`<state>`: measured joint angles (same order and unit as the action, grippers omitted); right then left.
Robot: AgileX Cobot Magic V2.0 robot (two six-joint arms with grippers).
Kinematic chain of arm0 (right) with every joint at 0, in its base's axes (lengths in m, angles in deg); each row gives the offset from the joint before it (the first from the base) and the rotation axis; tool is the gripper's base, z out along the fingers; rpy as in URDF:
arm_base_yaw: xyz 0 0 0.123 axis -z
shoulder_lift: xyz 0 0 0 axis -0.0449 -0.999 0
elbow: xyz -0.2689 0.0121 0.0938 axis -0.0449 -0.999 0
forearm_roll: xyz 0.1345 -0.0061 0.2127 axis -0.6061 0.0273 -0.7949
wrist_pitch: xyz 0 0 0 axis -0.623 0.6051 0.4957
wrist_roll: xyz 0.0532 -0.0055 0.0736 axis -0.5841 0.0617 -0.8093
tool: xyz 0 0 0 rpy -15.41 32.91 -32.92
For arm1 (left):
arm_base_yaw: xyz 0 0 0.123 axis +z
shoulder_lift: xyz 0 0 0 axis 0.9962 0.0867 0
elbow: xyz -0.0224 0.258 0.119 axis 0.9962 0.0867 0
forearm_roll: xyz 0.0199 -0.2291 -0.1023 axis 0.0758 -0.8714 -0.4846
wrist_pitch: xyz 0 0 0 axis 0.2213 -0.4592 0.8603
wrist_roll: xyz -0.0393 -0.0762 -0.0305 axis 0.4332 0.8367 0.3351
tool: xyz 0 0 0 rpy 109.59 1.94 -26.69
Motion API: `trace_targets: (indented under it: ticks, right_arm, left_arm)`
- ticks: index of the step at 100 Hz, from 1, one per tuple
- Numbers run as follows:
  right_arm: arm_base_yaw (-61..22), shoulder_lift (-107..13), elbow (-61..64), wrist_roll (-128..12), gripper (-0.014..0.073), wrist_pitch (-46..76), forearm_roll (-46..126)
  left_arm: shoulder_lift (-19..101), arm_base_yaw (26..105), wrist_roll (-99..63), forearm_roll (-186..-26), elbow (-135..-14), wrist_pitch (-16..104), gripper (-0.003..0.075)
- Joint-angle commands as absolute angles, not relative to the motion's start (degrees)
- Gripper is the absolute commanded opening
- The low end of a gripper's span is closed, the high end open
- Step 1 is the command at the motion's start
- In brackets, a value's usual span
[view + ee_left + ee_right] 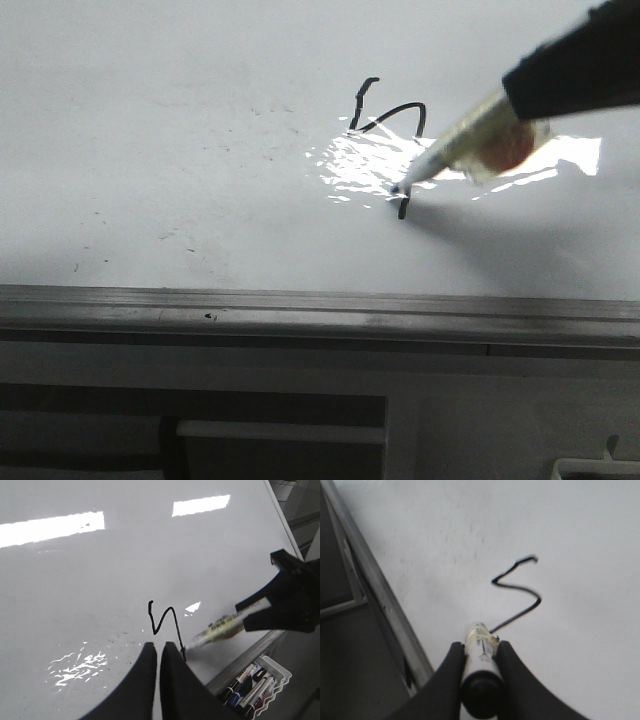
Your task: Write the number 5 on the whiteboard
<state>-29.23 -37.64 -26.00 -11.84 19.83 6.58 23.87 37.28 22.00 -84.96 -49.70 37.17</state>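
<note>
- The whiteboard [150, 150] fills most of the front view, with its grey frame edge along the lower part; a bright glare lies right of the middle
- The number 5 [388, 120] is only partly drawn; in the front view its thin black strokes sit right of centre in the upper half, with a small hook on top, then a curved line, then a short piece going down past the tip of the marker [450, 150]
- The right claw [480, 672] is closed on the marker, one finger on each side of the barrel; in the front view the marker comes in from the upper right and the black line runs on below its tip
- The left claw [159, 655] holds nothing; its fingers are almost together, with only a thin gap, and it is held back away from the strokes, out of the front view
- In the left wrist view a tray of spare markers [252, 682] is at the lower right, beyond the frame
- My judgement: the middle and the lower stroke of the figure are done; the top bar is left, so the marker must next go up to the top
</note>
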Motion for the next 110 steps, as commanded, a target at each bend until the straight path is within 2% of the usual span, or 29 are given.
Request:
trace_targets:
  ticks: [1,48,110]
  right_arm:
    - [-28.8,-36.2,-20.9,-11.7,-0.0042,18.1,6.6]
    - [-28.8,-41.0,-18.5,-11.7,-0.0042,14.9,8.9]
    - [-29.1,-41.2,-18.4,-11.7,-0.0042,11.8,8.5]
  left_arm:
    - [23.5,37.5,22.5,-85.3,-51.3,32.3,-0.0020]
    - [23.5,37.5,22.5,-85.3,-51.3,31.6,-0.0020]
    - [23.5,37.5,22.5,-85.3,-51.3,31.5,-0.0020]
